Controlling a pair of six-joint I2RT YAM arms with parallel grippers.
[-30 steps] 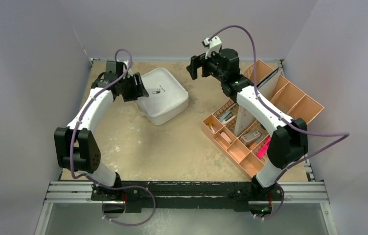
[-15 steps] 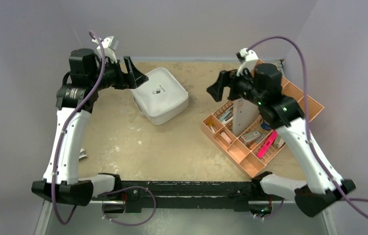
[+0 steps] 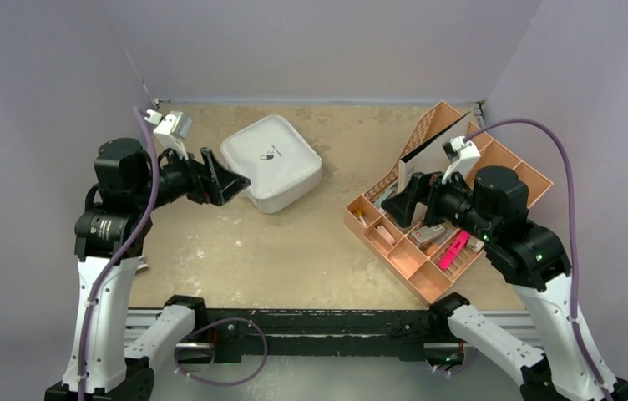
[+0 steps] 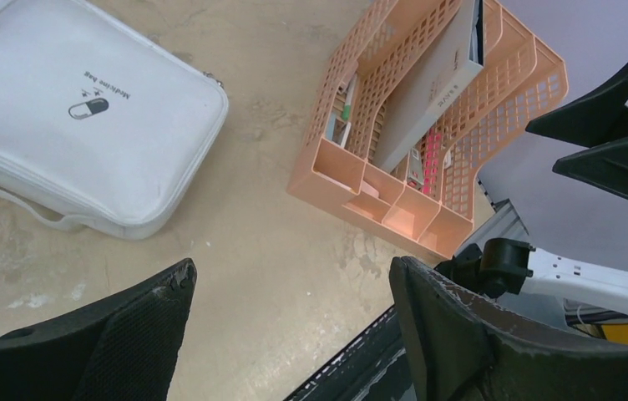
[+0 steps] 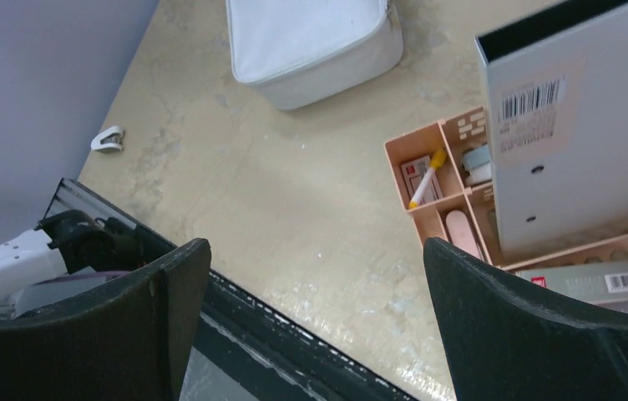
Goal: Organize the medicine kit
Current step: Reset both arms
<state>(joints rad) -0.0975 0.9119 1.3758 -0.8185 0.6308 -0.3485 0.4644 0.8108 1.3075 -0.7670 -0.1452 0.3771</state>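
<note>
The medicine kit (image 3: 271, 161) is a pale grey-white rounded-square case, shut, with a small pill logo on its lid, at the back middle of the table. It also shows in the left wrist view (image 4: 77, 117) and in the right wrist view (image 5: 311, 38). My left gripper (image 3: 225, 180) is open and empty, raised in the air just left of the kit. My right gripper (image 3: 402, 203) is open and empty, raised above the near left part of the orange tray (image 3: 394, 255).
The orange compartmented tray (image 4: 377, 209) at the right holds a tall white box (image 5: 578, 134), a yellow-tipped stick (image 5: 424, 177), a pink item (image 3: 450, 251) and small packs. A small white clip (image 5: 108, 139) lies near the left wall.
Both arms have drawn back toward the near edge and risen. The left gripper left the kit's back left corner; the right gripper came from the back of the table to above the tray.
</note>
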